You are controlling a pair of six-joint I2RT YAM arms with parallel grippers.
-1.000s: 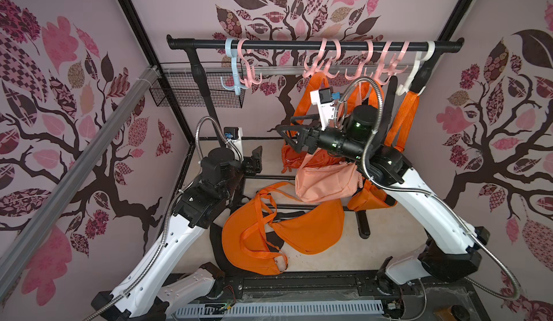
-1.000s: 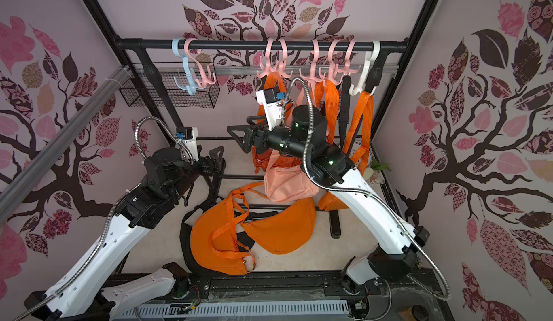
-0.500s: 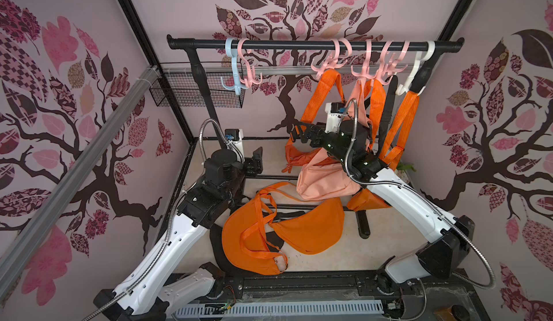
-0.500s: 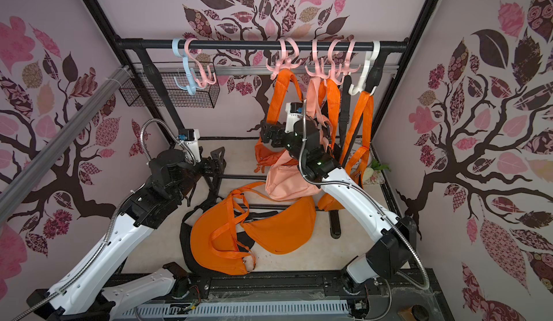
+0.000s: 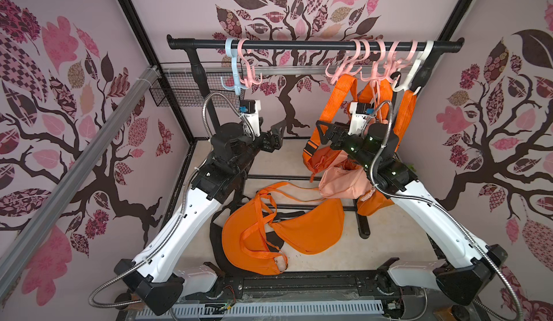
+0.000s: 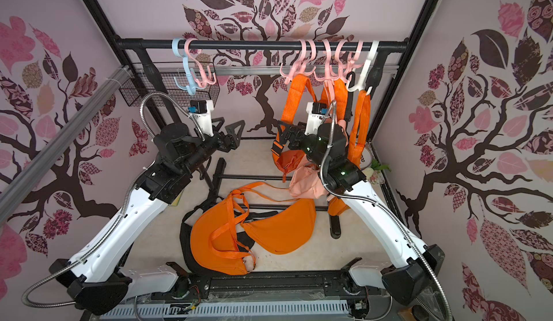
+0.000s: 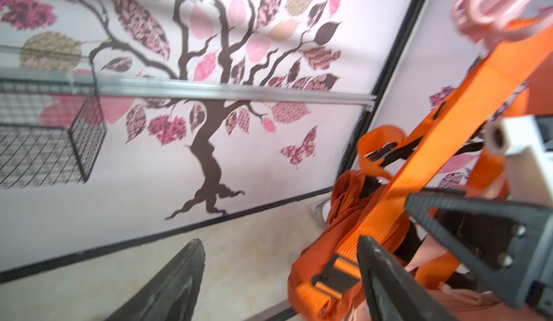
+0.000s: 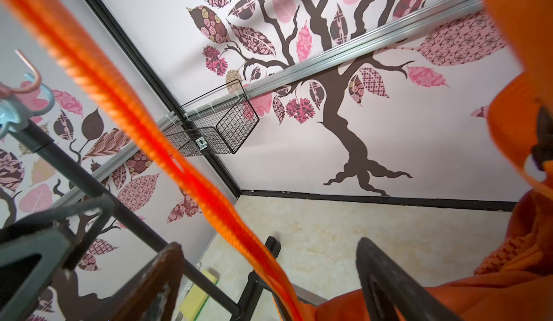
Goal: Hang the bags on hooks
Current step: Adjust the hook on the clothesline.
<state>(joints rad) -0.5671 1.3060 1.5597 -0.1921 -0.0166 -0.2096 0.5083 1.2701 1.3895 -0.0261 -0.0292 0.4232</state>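
Right gripper (image 5: pixel 326 134): jaws wide apart, clamped on nothing; a second ago it was further out in front of the hanging bags, and it now sits in among the straps under the hooks, at about the same height. Bag (image 5: pixel 321 159), orange: hangs at the back of the cell, clear of the surface (image 5: pixel 389 250); its strap (image 5: pixel 341 101) runs up over a pink hook (image 5: pixel 344 68) on the rail and looks taut under the bag's own weight, with no gripper bearing it. Change noted: half a second ago the right gripper was below that hook, by the strap; it has since moved right as they did and is still by the strap, and the strap has stayed on; judged, the hanging of this bag is done and the release has held. Caution: in the right wrist view the strap (image 8: pixel 149 131) passes, blurred, between the spread jaws without being pinched; retreat could catch it and lift it off, so the gripper should be kept wide and backed out along the strap. Left gripper (image 5: pixel 275 135): jaws apart, empty, held in the air about level with its partner and higher and further right than a second ago; no part in the hanging visible. Also present: a peach bag (image 5: pixel 341 181) hanging beside the orange one; two orange bags (image 5: pixel 251 238) lying loose on the surface near the front, straps tangled, not hung.
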